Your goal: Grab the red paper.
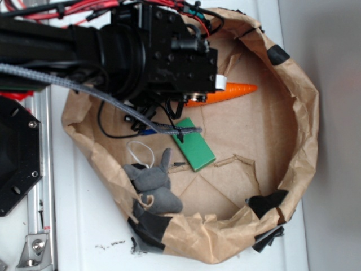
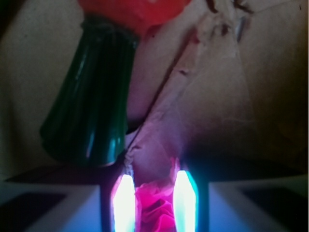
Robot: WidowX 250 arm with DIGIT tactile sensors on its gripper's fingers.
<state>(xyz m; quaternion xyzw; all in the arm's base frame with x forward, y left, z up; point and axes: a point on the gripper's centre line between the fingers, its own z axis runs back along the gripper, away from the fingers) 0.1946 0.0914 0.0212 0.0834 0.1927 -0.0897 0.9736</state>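
In the wrist view the red paper (image 2: 157, 212), a crumpled pink-red wad, fills the gap between my gripper's (image 2: 155, 176) two glowing fingers (image 2: 124, 203) and touches both. The gripper is shut on it, just above the brown paper floor. The carrot's dark green top (image 2: 89, 111) stands ahead to the left. In the exterior view the black arm (image 1: 158, 51) covers the gripper and the red paper, low over the floor inside the brown paper ring (image 1: 307, 113), beside the orange carrot (image 1: 228, 93).
Inside the ring lie a green block (image 1: 194, 145) and a grey plush toy (image 1: 153, 186) with a white loop. A small blue object (image 1: 148, 132) peeks from under the arm. A low fold of the floor paper runs close ahead. The arm's base (image 1: 17, 152) is at left.
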